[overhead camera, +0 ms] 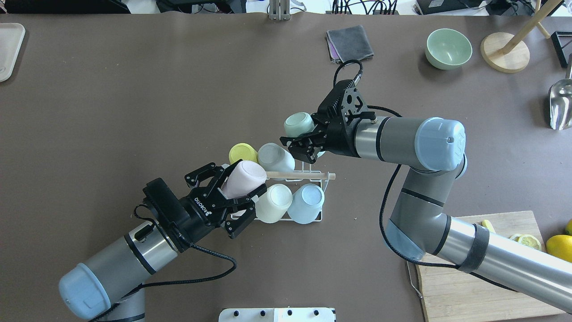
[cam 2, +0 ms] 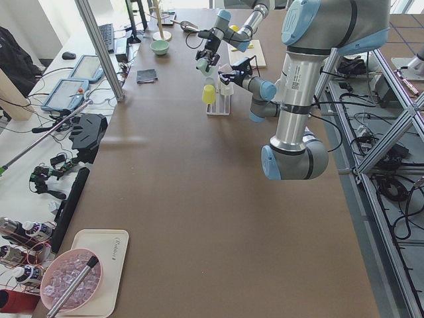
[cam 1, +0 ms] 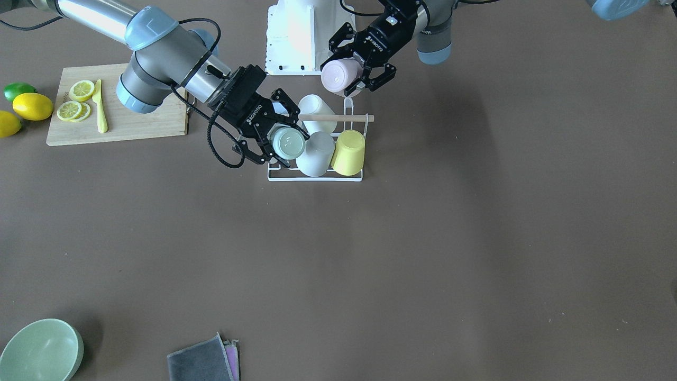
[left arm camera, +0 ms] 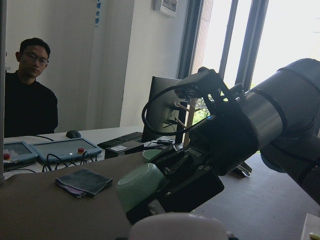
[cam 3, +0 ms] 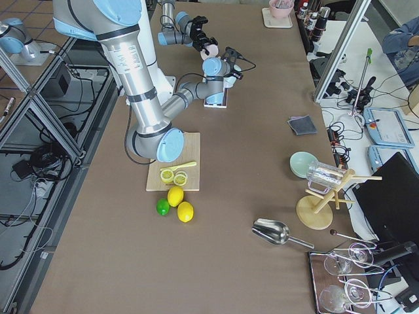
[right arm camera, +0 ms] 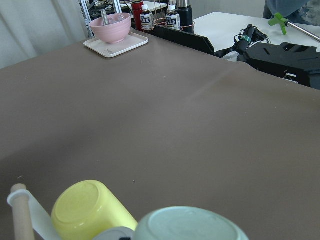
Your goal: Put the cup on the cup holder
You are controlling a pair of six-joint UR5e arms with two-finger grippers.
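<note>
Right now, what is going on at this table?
Both arms are loading the cup holder. The left gripper is shut on a pink cup at one end of the rack; the right gripper is shut on a pale green cup at the opposite corner. A yellow cup, a grey cup, a cream cup and a light blue cup already sit on it.

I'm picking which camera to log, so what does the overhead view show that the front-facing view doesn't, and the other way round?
Only the overhead view shows the whole blue cup on the rack, plus the stand, scoop and tray.
Only the front-facing view shows the whole knife and the lime.
Both show the left gripper holding the pink cup, the right gripper holding the mint cup, the yellow cup, bowl and cloth.
</note>
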